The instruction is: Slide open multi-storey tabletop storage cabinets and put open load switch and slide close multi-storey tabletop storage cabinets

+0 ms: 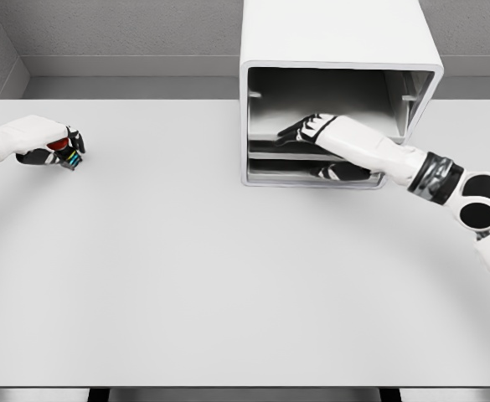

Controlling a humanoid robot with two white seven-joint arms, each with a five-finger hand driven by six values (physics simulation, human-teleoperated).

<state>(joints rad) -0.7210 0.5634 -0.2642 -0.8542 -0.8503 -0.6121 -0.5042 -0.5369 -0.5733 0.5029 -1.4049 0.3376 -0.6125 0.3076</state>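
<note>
The table (pixel 228 285) fills the near part of the view, a pale flat top with its front edge at 6 o'clock. Coming in from 3 o'clock, the right arm reaches up and leftward into the cabinet (pixel 338 50), a white box standing at about 1 o'clock on the far half of the table. The cabinet's front is open toward the camera, showing a tall upper bay and a thin shelf or tray lower down. The right hand (pixel 312 129) lies inside the upper bay, fingers stretched out flat and pointing toward 9 o'clock, resting just above the shelf and gripping nothing that can be seen.

Over at 9 o'clock the left hand (pixel 39 140) is held above the table near the left edge, well apart from the cabinet. Its fingers are clenched around the switch (pixel 67 152), a small dark block with a red part and coloured bits on its face. The switch sticks out of the hand toward 3 o'clock; its long axis is too hidden to tell.
</note>
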